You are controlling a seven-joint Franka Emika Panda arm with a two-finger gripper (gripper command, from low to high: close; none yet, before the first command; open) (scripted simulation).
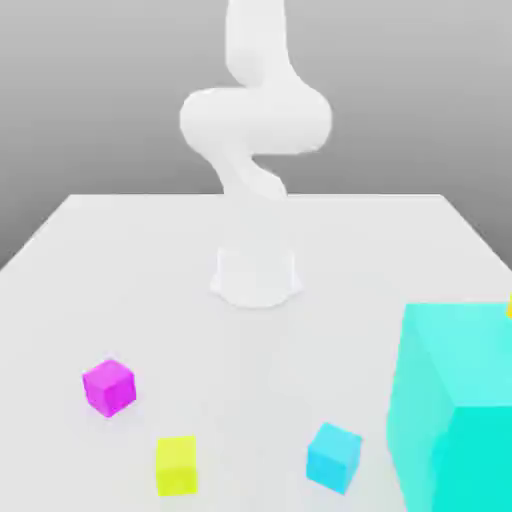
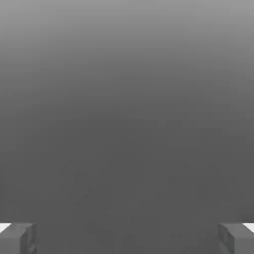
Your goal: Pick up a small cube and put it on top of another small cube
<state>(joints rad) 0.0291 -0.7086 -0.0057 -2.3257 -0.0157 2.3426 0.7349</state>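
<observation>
Two tool (image 2: 127, 238) fingers (image 2: 17, 238) wide apart, empty

cut off: turquoise cube (image 1: 455, 400) — exterior view's right edge | arm (image 1: 255, 120) — top edge | fingertips (image 2: 17, 238) — frame corners

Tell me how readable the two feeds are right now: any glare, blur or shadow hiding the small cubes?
Exterior view: flat, even light, no glare and hardly any shadows; edges are soft, yet the sky-blue cube, magenta cube and yellow cube read clearly, while the huge turquoise cube is cropped by the frame. Hand view: a plain grey gradient behind the gripper, fingers wide apart.
</observation>
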